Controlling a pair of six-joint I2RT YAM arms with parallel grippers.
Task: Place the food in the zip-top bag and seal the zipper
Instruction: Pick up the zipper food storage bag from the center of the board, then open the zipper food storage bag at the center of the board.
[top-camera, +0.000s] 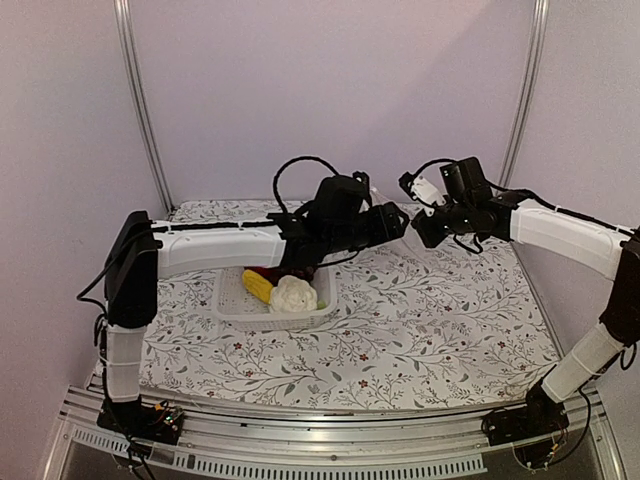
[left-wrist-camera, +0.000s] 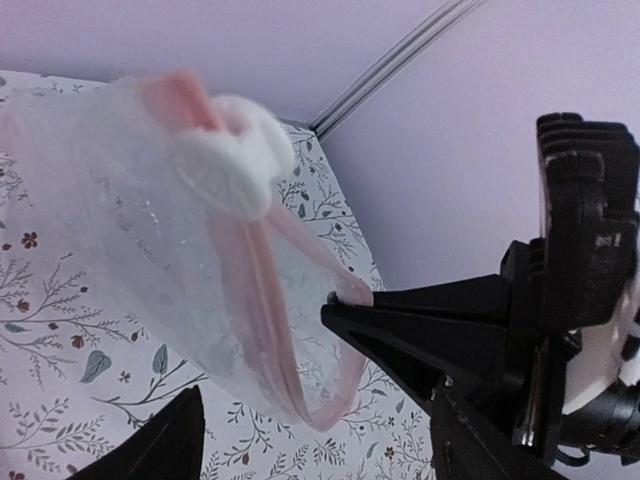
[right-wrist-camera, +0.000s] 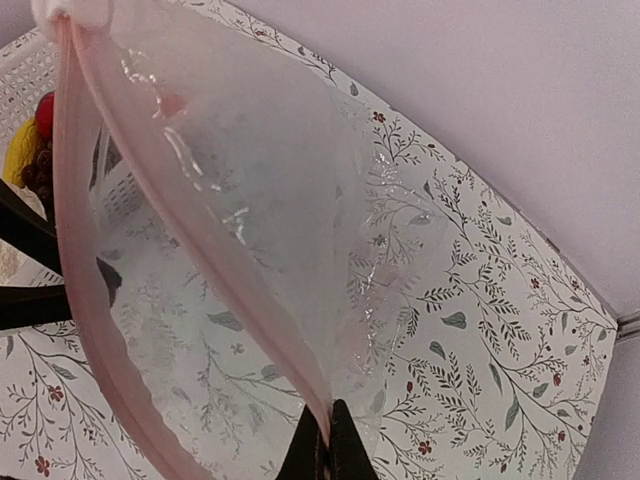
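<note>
- left gripper (left-wrist-camera: 315, 405) stands with its jaws spread wide, one finger on either side of the low bend of the zip-top bag (left-wrist-camera: 120, 230); it clamps nothing, and i cannot tell whether either finger brushes the film.
- right gripper (left-wrist-camera: 335, 308) is pinched tight on the zipper (left-wrist-camera: 255, 280) at the strip's near end, holding the bag up in the air.
- the bag hangs between the two grippers over the far middle of the table (top-camera: 430, 330), beyond and to the right of the basket (top-camera: 228, 305); flowered cloth lies open beneath it and out to the near and right edges, with the walls (top-camera: 330, 90) close behind.
- the food (top-camera: 285, 290) sits in the basket, apart from the bag; corn, cauliflower and a red piece show, and the rest is covered by the left arm (top-camera: 220, 245).
- from the top view the clear film is barely visible between the black grippers.
- a white lump (left-wrist-camera: 225, 150) at the zipper's far end is blurred, and it is cut off in the right wrist view.
- the zipper's long axis runs from the right gripper's pinch away toward the basket; its two strips stand parted, so the mouth gapes as a long narrow loop.
</note>
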